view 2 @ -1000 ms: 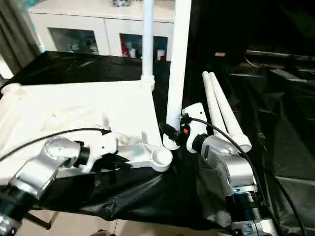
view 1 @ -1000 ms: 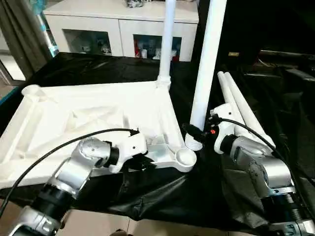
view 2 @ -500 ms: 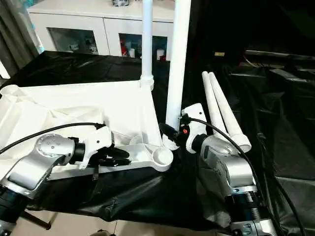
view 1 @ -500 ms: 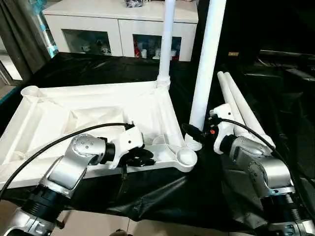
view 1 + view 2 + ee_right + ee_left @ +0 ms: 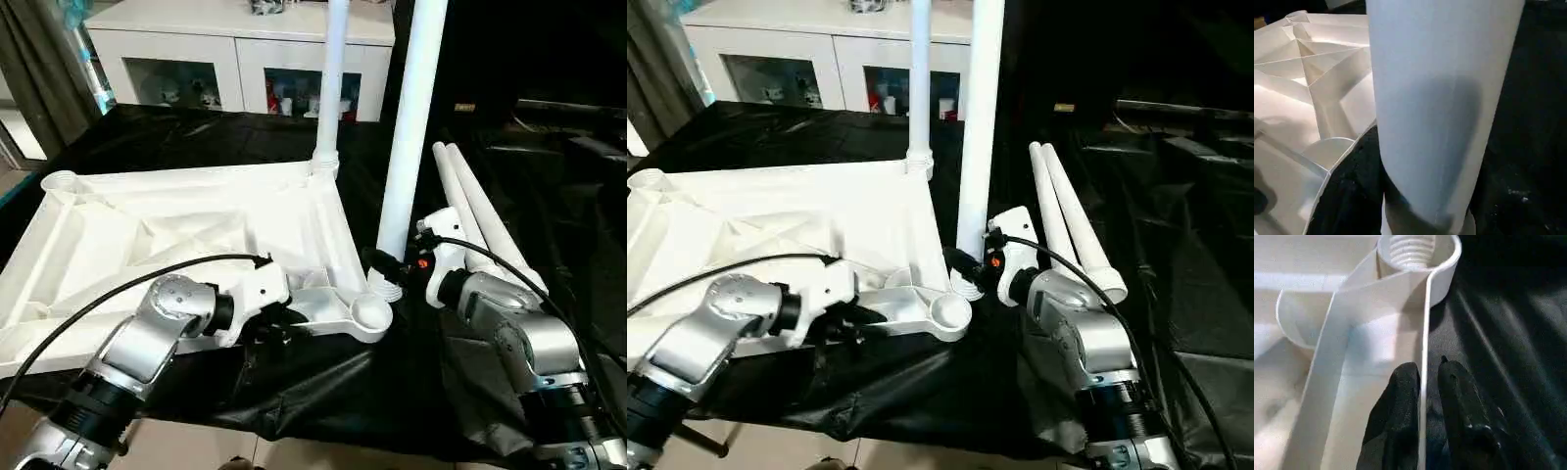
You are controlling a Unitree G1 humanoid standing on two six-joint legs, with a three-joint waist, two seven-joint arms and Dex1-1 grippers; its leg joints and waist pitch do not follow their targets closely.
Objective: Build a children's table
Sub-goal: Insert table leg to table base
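Top (image 5: 176, 225) lies upside down on black cloth (image 5: 323, 382), one leg (image 5: 330, 88) already standing in far socket at 12 o'clock. Left gripper (image 5: 1422, 382) is at near rim; fingers now straddle rim, about to close and steady top. Right gripper (image 5: 384, 262) holds second leg (image 5: 409, 137) upright, foot just beside open socket (image 5: 370, 311) at 4 o'clock (not yet seated). Two spare legs (image 5: 480, 220) lie at 3 o'clock. Bracing top suggests insertion next.
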